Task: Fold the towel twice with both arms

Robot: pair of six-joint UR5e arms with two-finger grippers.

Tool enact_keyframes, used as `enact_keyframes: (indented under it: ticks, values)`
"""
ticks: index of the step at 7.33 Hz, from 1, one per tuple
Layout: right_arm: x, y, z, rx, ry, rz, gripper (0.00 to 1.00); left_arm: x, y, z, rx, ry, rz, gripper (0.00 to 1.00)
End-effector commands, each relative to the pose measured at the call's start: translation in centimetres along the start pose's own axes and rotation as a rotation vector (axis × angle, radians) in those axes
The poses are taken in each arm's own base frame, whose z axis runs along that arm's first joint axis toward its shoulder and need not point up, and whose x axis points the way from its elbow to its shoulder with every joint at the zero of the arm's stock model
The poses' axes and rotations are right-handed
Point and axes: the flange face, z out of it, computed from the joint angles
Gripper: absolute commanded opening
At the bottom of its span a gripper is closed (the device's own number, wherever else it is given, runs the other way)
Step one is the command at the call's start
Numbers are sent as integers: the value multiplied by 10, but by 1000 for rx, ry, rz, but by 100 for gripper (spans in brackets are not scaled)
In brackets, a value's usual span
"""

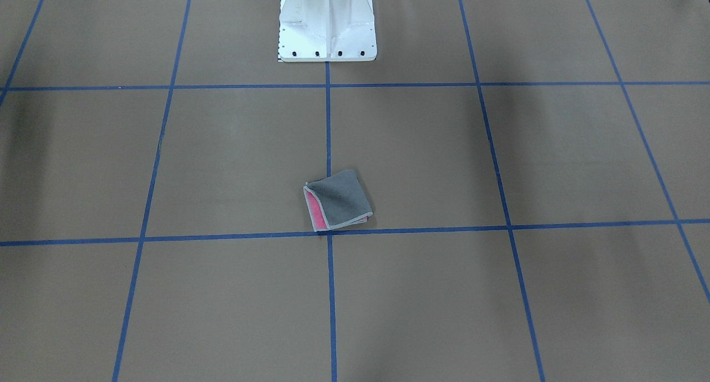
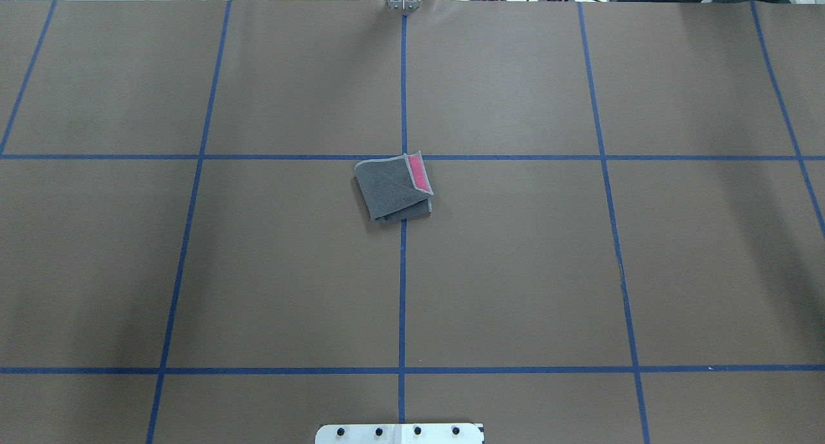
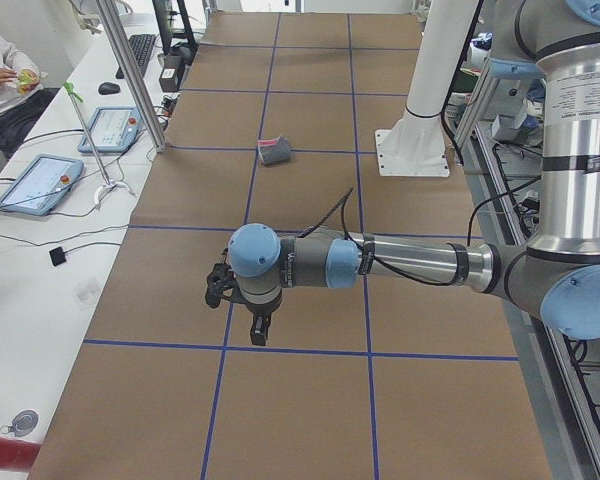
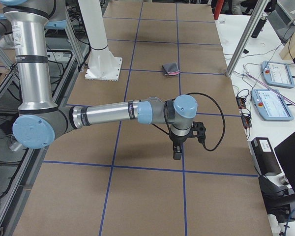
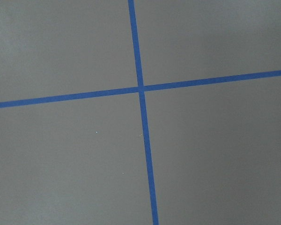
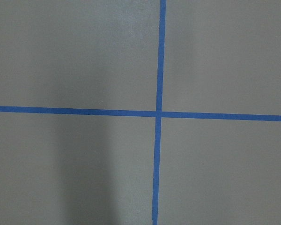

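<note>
The towel (image 1: 338, 200) lies folded into a small square near the table's middle, dark grey face up, with a pink strip showing along one edge. It also shows in the overhead view (image 2: 393, 189) and small in both side views (image 3: 274, 151) (image 4: 171, 68). Neither arm touches it. My left gripper (image 3: 259, 333) hangs above the table, far from the towel, and shows only in the exterior left view. My right gripper (image 4: 177, 153) hangs likewise at the other end and shows only in the exterior right view. I cannot tell whether either is open or shut. The wrist views show only brown paper and blue tape.
The white pedestal base (image 1: 327, 27) stands at the robot's side of the table (image 2: 399, 433). Blue tape lines grid the brown table cover. Teach pendants (image 3: 40, 182) (image 4: 273, 104) and metal posts (image 3: 130, 75) stand on the operators' side bench. A person (image 3: 0, 70) sits there.
</note>
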Motion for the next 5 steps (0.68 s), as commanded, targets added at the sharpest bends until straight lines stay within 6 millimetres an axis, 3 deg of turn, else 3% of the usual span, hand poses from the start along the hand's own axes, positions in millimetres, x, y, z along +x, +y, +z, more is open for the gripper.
enact_keyframes:
  ticks: [1,5]
  values:
    - [-3,-1,0,0,-1,-7,100,3,-1,-7,16,-2,9,100]
    - [-6,-2,0,4,0,-15,100,12,-4,-13,28,-5,23,100]
